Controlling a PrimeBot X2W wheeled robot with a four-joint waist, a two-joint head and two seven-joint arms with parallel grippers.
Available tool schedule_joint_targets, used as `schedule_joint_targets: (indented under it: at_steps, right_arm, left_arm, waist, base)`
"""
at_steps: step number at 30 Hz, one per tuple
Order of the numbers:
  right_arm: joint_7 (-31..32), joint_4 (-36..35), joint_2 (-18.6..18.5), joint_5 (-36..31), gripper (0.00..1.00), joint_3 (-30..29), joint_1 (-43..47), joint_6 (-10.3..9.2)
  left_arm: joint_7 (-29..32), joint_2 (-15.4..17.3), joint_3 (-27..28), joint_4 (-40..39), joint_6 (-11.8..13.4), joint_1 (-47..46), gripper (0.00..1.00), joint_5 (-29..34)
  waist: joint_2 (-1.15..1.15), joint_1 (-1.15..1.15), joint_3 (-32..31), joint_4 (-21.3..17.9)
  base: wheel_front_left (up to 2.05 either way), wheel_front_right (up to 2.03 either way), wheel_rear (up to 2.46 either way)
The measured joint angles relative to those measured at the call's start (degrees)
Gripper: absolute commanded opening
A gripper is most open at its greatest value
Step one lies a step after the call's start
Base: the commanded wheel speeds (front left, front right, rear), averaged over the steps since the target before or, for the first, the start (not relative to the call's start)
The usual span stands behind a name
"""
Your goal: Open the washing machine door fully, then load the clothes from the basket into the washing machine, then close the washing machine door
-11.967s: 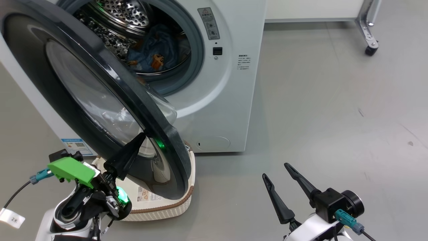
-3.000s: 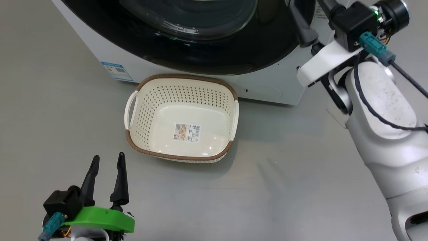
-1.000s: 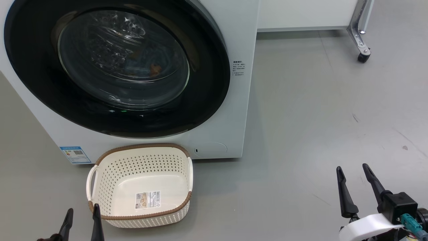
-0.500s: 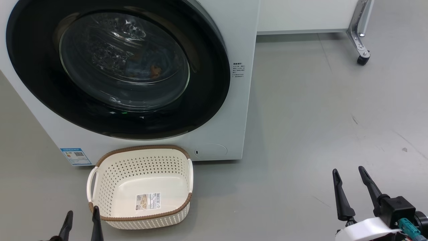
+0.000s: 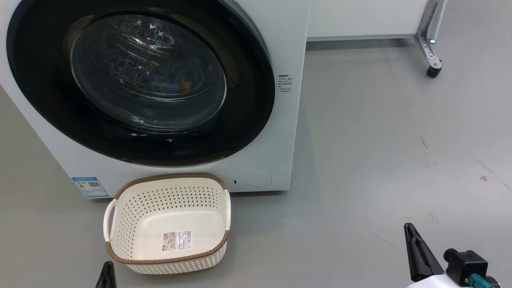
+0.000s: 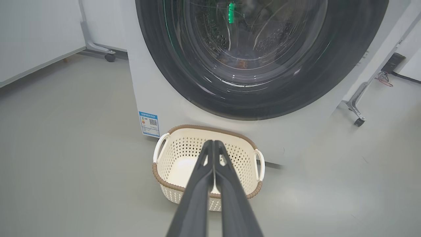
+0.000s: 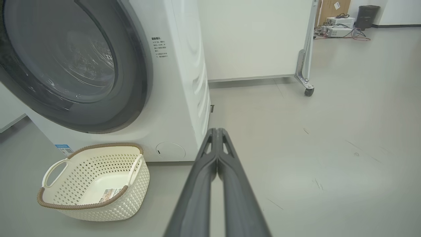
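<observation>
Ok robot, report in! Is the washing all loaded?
Left fingers shut, empty. Right fingers shut, empty. Washing machine door closed, clothes inside; basket empty. Nothing in the way.

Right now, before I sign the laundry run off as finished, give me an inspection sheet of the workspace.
Surface: grey floor, a few scuff marks.
Washing machine door: shut flush on the washing machine.
Clothes: dimly seen through the glass, inside the drum.
Basket: on the floor before the machine, empty but for its label.
Clutter: nothing seen near the machine.
Left end effector: shut, empty, pointing at the basket.
Right end effector: shut, empty, over bare floor.
Cables: loose leads by far equipment.
Surroundings: white panel on a frame with a castor; dark bin.
</observation>
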Motion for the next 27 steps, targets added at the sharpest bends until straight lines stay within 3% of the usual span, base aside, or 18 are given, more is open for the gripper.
schedule_joint_targets:
  at_steps: [27]
  right_arm:
    - [5.4, 0.3, 0.5, 23.5, 0.0, -3.6, -1.9, 1.43]
  left_arm:
    - [5.1, 0.2, 0.1, -0.1, 0.0, -2.9, 0.0, -20.9]
  waist:
    - [0.0, 0.0, 0.4, -0.2]
  base:
    - [0.0, 0.0, 0.0]
